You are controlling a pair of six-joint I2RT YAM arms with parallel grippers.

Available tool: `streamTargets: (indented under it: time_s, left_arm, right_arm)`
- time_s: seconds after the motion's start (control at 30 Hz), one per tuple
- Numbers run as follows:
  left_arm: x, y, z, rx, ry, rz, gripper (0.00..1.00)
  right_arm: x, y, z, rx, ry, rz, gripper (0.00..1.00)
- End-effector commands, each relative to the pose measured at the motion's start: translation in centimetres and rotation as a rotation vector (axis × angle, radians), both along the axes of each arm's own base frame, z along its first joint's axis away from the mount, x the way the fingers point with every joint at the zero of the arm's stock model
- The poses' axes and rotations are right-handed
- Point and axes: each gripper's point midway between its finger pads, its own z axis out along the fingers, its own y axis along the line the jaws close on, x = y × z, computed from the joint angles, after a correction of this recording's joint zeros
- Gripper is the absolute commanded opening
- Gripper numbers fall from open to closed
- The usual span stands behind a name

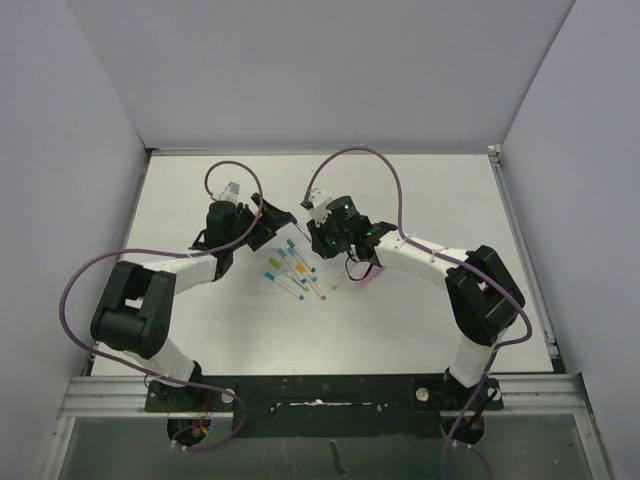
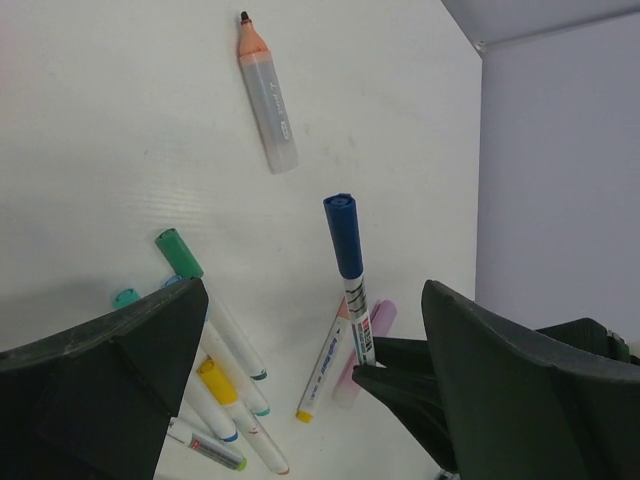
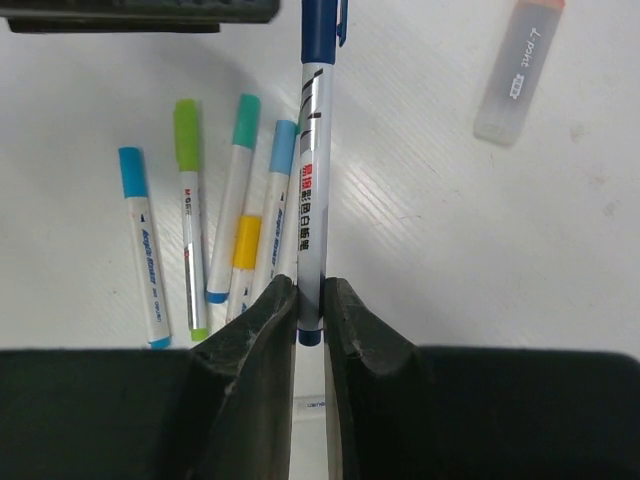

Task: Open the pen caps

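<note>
My right gripper (image 3: 310,300) is shut on the white barrel of a pen with a dark blue cap (image 3: 320,30), held above the table. In the left wrist view that dark blue cap (image 2: 343,235) points between my left gripper's (image 2: 312,300) wide-open, empty fingers. Several capped pens lie below on the table (image 1: 180,200): light blue cap (image 3: 131,170), green cap (image 3: 185,125), teal cap (image 3: 246,120), blue cap (image 3: 284,145) and yellow cap (image 3: 246,240). From above, my left gripper (image 1: 272,217) and right gripper (image 1: 316,240) face each other over the pen pile (image 1: 295,272).
A translucent grey marker piece with an orange tip (image 2: 268,95) lies apart from the pile, also in the right wrist view (image 3: 520,65). A pale purple pen (image 2: 380,322) lies under the held pen. White walls enclose the table on three sides.
</note>
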Motion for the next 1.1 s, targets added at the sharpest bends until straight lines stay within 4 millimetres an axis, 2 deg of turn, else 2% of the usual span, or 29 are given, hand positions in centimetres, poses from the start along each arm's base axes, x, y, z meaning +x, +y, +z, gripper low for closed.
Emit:
streamTargets:
  time_s: [0.0, 0.13, 0.3, 0.47, 0.87, 0.97, 1.07]
  left_arm:
    - [2.7, -1.6, 3.9, -0.050, -0.137, -0.006, 0.88]
    - [3.0, -2.3, 3.9, -0.066, -0.148, -0.012, 0.83]
    - [3.1, -2.8, 4.2, -0.095, -0.173, -0.022, 0.67]
    - [2.7, -3.3, 4.1, -0.101, -0.178, -0.040, 0.57]
    - [2.4, -3.2, 3.8, -0.102, -0.181, -0.044, 0.28]
    - [2.4, -3.2, 3.8, -0.101, -0.183, -0.043, 0.18]
    - [2.4, -3.2, 3.9, -0.103, -0.184, -0.044, 0.00]
  right_arm:
    - [0.7, 2.2, 4.9, 0.128, -0.069, 0.042, 0.00]
    - [0.4, 2.5, 5.4, 0.151, -0.066, 0.060, 0.00]
    - [0.2, 2.8, 5.7, 0.167, -0.063, 0.074, 0.00]
    - [0.1, 2.9, 6.3, 0.189, -0.070, 0.076, 0.00]
    - [-0.2, 3.0, 7.3, 0.225, -0.080, 0.082, 0.00]
    - [-0.3, 3.0, 7.5, 0.229, -0.083, 0.081, 0.00]
    - [-0.3, 2.9, 7.7, 0.234, -0.088, 0.079, 0.01]
